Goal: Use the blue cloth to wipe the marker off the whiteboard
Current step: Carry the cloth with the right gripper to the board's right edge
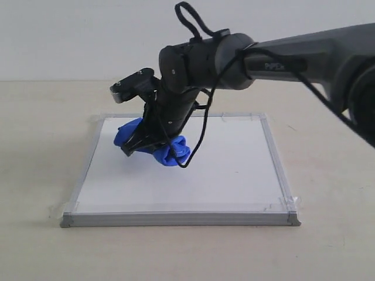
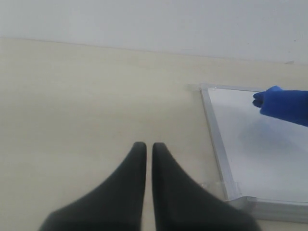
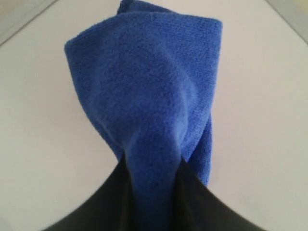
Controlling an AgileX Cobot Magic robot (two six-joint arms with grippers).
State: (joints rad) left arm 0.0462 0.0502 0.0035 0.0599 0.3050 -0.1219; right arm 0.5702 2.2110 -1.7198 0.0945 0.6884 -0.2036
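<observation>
The whiteboard (image 1: 234, 170) lies flat on the table with its silver frame and taped corners. My right gripper (image 1: 143, 140) reaches across to the board's left rear part and is shut on the blue cloth (image 1: 170, 151), which bunches out on both sides of the fingers. In the right wrist view the blue cloth (image 3: 149, 96) fills the middle, pinched in the right gripper (image 3: 153, 178) over the white surface. No red marker line shows in any view. My left gripper (image 2: 145, 147) hovers shut and empty over bare table beside the whiteboard (image 2: 260, 144); the blue cloth (image 2: 286, 106) shows there too.
The beige table (image 1: 35, 146) surrounds the board on all sides. A black cable (image 1: 202, 137) hangs from the right arm beside the cloth. A white wall (image 1: 70, 35) stands behind the table.
</observation>
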